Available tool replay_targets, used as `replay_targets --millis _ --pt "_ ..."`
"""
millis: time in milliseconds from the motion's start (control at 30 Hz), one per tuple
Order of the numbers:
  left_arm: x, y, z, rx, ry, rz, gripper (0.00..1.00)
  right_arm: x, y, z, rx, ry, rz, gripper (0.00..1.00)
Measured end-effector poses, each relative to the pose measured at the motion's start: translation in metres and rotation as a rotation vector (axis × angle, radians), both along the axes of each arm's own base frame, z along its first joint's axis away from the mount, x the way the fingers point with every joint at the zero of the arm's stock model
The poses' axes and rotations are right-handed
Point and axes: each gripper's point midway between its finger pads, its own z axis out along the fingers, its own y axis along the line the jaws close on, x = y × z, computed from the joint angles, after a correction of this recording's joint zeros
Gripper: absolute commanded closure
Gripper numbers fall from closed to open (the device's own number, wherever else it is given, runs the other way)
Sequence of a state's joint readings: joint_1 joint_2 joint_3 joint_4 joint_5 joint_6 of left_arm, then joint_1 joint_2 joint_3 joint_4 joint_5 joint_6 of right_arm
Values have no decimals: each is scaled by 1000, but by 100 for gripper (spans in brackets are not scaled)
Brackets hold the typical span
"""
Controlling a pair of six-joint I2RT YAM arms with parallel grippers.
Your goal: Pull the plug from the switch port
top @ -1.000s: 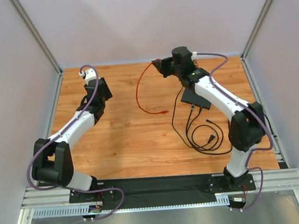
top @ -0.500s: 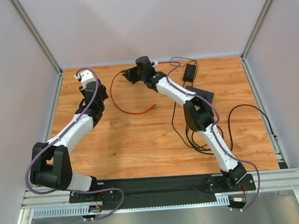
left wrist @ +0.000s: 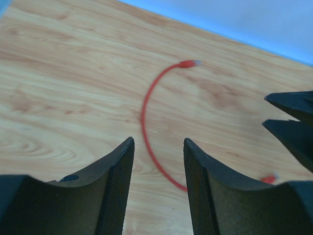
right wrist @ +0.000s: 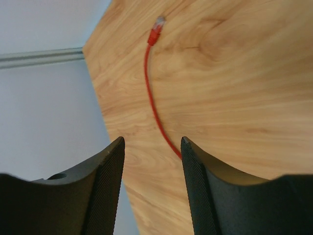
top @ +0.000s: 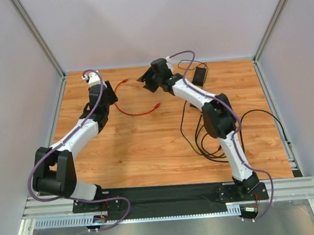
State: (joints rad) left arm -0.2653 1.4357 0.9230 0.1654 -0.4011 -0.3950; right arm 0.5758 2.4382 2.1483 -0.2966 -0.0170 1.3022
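Right tool [right wrist: 151, 142] has just let go; a second ago it was clamped on the red cable [top: 134, 113] and carrying it across from the right side, now its jaws stand about half apart with nothing between them; you see the cable dropped flat on the worktop [top: 149, 151], left of centre.

The plug [right wrist: 156, 27] lies bare on the wood just ahead of the right tool; the cable's other end is loose too, so neither end sits in any socket.

Left tool [left wrist: 157, 142] hangs half open and empty well above the cable, touching nothing; it has barely shifted.

You can't make out the switch, probably hidden under the right arm near the black adapter [top: 199, 76], well apart from the cable.

Judgement: pull is done, cable released; only retreating the arms is left.
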Motion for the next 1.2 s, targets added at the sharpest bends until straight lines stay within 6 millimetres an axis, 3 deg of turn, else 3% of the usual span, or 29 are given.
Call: replay_targets --millis 67,167,233,333,433,533,633,733,933,1033,1200 --pt "5 -17 -2 -34 -7 -85 47 -13 -28 11 -97 -31 32 48" --pt "14 -53 -11 -81 9 -234 49 -37 -83 47 -222 -110 77 48" --pt "19 -85 -16 -103 23 -340 51 -52 -121 74 -272 -166 92 48" --pt "23 -151 -18 -140 36 -537 52 -72 -181 100 -297 -239 101 48" --pt "20 -216 -17 -198 28 -733 55 -92 -239 92 -316 -247 83 48" --pt "9 -272 -23 -268 34 -908 58 -111 -289 60 -341 -199 52 48" --pt "3 -311 -36 -362 48 -1022 60 -136 -313 27 -345 -135 57 48" --pt "4 -348 -56 -455 82 -1108 60 -160 -334 6 -320 -105 42 49" --pt "-1 -398 -104 -549 185 -1176 59 -181 -365 -21 -268 -95 -28 52" --pt "-13 -418 -107 -558 206 -1210 58 -190 -364 -35 -256 -81 -28 55" --pt "-21 -438 -90 -573 179 -1247 57 -196 -372 -49 -248 -62 -61 64"
